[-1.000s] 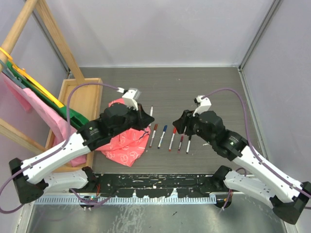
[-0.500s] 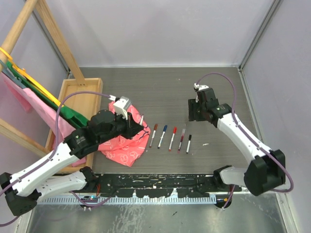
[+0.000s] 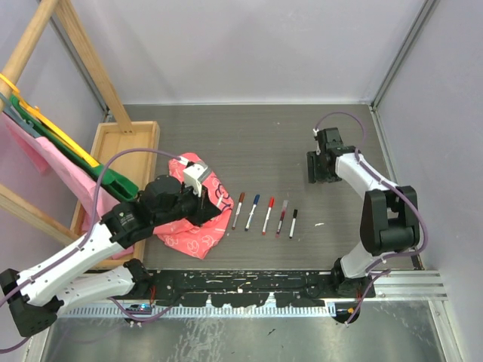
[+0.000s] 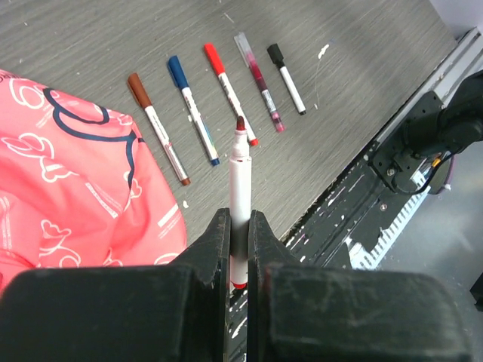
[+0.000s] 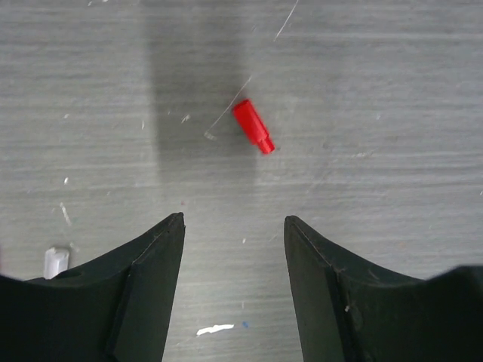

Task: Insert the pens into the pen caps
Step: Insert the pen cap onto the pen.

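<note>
Held pen: a white-barrelled marker with its dark red tip bare sticks out past the fingertips, pointing toward the row on the surface.
Left end effector: the left end effector is closed tight on the barrel of the held pen, up above the pink cloth.
Row of pens: five pens lie side by side near the middle of the grey surface, apart from one another. In the left wrist view their far ends read brown, blue, red, a clear one with a dark red core, and black.
Red pen cap: a short red pen cap lies alone on its side on the surface, just ahead of the right fingers and touching neither.
Right end effector: the right end effector has its jaws spread with nothing between them. It sits low over the far right of the surface, well apart from the row.
Cloth: a crumpled pink patterned cloth lies left of the row, under the left arm.
Tray: a wooden tray sits at the left edge.
</note>
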Available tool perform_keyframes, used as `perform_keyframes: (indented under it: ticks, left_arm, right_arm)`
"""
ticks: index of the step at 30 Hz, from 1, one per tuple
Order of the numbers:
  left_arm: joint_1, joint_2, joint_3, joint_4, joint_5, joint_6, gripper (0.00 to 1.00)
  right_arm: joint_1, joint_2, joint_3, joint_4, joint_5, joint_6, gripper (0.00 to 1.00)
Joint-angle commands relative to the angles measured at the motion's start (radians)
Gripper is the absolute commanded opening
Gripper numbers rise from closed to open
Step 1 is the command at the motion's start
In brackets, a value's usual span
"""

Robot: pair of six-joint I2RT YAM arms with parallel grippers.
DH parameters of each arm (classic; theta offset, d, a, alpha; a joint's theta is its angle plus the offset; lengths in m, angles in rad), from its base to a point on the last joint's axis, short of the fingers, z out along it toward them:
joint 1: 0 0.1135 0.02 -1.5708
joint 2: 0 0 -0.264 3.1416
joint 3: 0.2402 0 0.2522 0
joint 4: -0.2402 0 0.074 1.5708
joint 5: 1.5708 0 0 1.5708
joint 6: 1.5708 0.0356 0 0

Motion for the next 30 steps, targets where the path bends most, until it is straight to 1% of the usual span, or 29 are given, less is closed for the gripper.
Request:
perform_keyframes:
  ticks: [1, 5, 9, 14, 21, 30]
  left_arm:
    - [0.01, -0.025, -0.02, 0.033, 0.031, 0.024, 0.0]
    - [0.018, -0.035, -0.033, 0.028, 0.038, 0.033, 0.0]
    - [0.026, -0.035, -0.04, 0.025, 0.048, 0.041, 0.0]
    - [0.034, -0.027, -0.041, 0.03, 0.053, 0.043, 0.0]
    - [0.041, -0.024, -0.045, 0.037, 0.059, 0.041, 0.0]
    - [0.043, -0.018, -0.046, 0.045, 0.075, 0.029, 0.0]
  right_arm:
    - [-0.046, 0.063, 0.089, 0.067, -0.035, -0.08, 0.61]
    - [-0.09, 0.154, 0.146, 0.06, -0.097, -0.132, 0.58]
    - [-0.121, 0.23, 0.203, 0.051, -0.175, -0.149, 0.55]
    - [-0.126, 0.309, 0.267, 0.015, -0.206, -0.157, 0.51]
    - [-0.126, 0.335, 0.276, -0.013, -0.177, -0.149, 0.41]
    - [-0.126, 0.348, 0.28, -0.044, -0.134, -0.154, 0.35]
